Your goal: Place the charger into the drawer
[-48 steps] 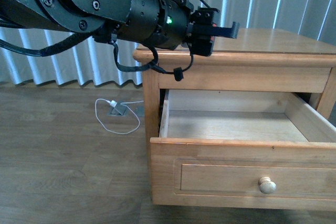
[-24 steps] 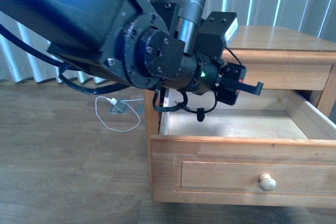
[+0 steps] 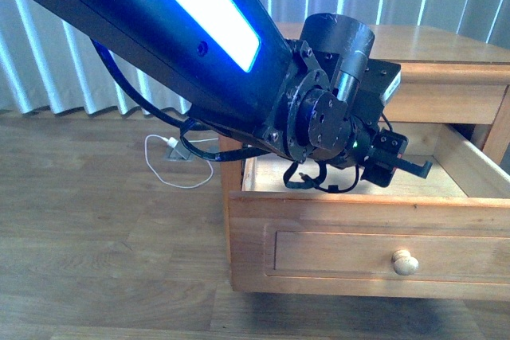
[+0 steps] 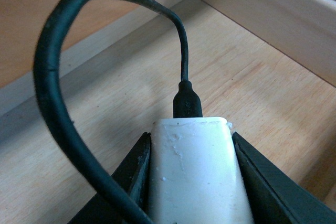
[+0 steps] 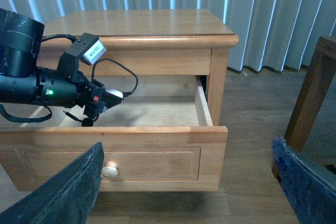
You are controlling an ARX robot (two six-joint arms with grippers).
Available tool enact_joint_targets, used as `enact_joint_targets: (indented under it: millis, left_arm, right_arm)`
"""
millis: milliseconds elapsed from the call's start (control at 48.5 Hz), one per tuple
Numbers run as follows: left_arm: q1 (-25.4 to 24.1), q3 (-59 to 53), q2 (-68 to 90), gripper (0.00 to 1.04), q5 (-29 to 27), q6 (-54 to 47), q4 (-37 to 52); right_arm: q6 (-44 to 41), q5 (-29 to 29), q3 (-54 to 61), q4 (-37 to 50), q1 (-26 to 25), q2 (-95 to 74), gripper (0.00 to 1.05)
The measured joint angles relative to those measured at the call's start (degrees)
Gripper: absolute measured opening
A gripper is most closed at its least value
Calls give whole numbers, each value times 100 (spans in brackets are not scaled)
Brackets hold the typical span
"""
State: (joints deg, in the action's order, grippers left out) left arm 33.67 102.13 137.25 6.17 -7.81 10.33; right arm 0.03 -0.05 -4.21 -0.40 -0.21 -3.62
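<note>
Front view: the left jaws reach into the open drawer near its middle, so placing is in hand. Left wrist view: they clamp the white charger, its black cable looping, above the drawer floor; next, I judge, lower and release. Right wrist view: the right jaws gape empty.

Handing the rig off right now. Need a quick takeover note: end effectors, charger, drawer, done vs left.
Left end effector: shut on the charger, white block clamped between its fingers, black cable looping out ahead.
Right end effector: open, holding nothing, out in front of the nightstand.
Drawer: pulled open. The left arm reaches over its front edge and the charger hangs over the pale floor; whether it touches cannot be told.
Done: charger grasped and brought inside the drawer opening.
Left: set it down, release, pull the left arm out.
</note>
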Motion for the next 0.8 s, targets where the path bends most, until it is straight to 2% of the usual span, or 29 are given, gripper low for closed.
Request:
enact_joint_targets:
  millis: [82, 247, 371, 454, 804]
  left_arm:
    - [15, 85, 101, 40, -61, 2, -79]
    - [7, 11, 66, 74, -219, -46, 7]
    - [-76, -625, -398, 100, -400, -297, 293]
    - [-188, -1176, -938, 98, -295, -457, 481]
    - [-658, -3220, -3189, 99, -474, -699, 1167]
  right_arm:
    - [0, 0, 0, 0, 0, 0, 96]
    - [0, 0, 0, 0, 0, 0, 96]
    - [0, 0, 0, 0, 0, 0, 96]
    - [0, 0, 0, 0, 0, 0, 96]
    - [0, 0, 0, 0, 0, 0, 96]
